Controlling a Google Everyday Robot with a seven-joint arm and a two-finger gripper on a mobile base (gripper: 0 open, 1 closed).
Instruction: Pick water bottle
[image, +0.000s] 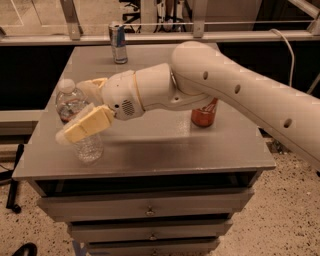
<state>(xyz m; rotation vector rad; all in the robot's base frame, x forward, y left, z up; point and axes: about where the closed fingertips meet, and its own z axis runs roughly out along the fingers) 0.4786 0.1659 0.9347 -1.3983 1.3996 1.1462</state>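
Observation:
The water bottle (70, 102) stands upright near the left edge of the grey table (200, 150). It is clear plastic with a white cap and a red-and-white label band. My gripper (73, 111) has reached it from the right and is open. The near cream finger (86, 126) lies across the front of the bottle. The far finger (95, 83) sits behind the bottle. The bottle is between the two fingers, and the near finger hides its middle. Its base (89, 149) rests on the table.
A red Coca-Cola can (205, 116) stands mid-right on the table, partly hidden behind my arm. A slim blue-and-silver can (118, 42) stands at the far edge. Drawers (150, 210) are below the tabletop. A railing runs behind the table.

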